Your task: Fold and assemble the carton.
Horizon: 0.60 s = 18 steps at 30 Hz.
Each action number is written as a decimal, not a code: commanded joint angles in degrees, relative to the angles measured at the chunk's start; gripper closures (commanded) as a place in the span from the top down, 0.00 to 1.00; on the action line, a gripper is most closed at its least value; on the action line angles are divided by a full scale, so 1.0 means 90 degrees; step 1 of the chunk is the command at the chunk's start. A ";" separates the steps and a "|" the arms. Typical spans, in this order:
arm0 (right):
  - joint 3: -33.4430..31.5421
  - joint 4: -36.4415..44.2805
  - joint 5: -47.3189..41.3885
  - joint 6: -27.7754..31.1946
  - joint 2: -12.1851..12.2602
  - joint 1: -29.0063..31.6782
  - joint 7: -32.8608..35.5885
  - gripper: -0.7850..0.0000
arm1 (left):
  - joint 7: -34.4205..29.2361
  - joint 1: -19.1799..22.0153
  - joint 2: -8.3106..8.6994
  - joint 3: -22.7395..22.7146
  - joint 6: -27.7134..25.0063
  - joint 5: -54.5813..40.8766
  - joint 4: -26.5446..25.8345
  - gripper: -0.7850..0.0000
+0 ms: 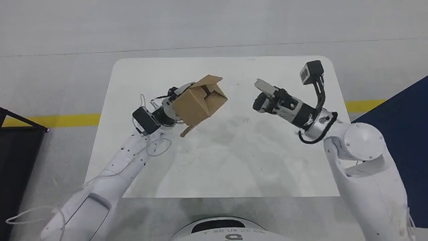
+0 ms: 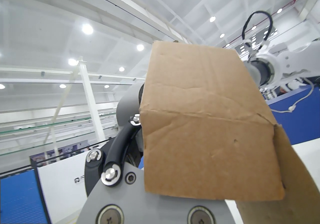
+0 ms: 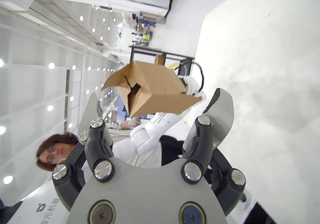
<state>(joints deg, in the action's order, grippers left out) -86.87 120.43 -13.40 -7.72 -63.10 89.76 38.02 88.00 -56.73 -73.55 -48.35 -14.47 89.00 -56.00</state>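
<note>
**Top view: carton [image 1: 202,102] held off the surface [image 1: 234,167] by the left hand [image 1: 178,99]**

You see the brown carton just left of the frame's centre, raised above the white surface and tilted, with one loose flap hanging from its lower corner. Your left hand is clamped on the carton's left side. Your right hand [image 1: 263,95] sits right of centre, level with the carton and apart from it, pointing toward it. In the right wrist view its fingers [image 3: 222,107] stand wide apart with nothing gripped. The carton shows mid-frame there, its end turned toward you: the flaps are partly folded in, a dark gap is left at their middle, and one flap sticks outward. In the left wrist view two creased side panels of the carton lie close in front of the hand.
</note>
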 commanded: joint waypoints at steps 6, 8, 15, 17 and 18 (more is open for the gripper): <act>-0.0021 -0.0027 0.0998 0.1413 0.0030 -0.0026 -0.0080 0.95 | 0.0000 0.0220 -0.0162 0.0398 -0.0201 0.0152 0.0214 0.00; 0.0125 -0.0029 0.1310 0.1525 0.0042 -0.0205 0.0114 0.96 | 0.0000 0.0266 -0.0198 0.0484 -0.0201 0.0126 0.0257 0.00; 0.0595 -0.0134 0.1518 0.1091 0.0035 -0.0839 0.0466 1.00 | 0.0000 0.0404 -0.0264 0.0678 -0.0201 0.0039 0.0367 0.00; 0.0646 -0.0146 0.1566 0.1052 0.0035 -0.1003 0.0497 1.00 | 0.0000 0.0441 -0.0269 0.0750 -0.0201 0.0078 0.0336 0.00; 0.0670 -0.0154 0.1576 0.1047 0.0034 -0.1070 0.0501 1.00 | 0.0000 0.0451 -0.0267 0.0781 -0.0201 0.0093 0.0331 0.00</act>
<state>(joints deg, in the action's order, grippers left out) -81.01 119.09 0.67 1.75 -62.79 80.76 42.49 88.00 -52.77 -75.96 -41.64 -16.28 89.62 -52.93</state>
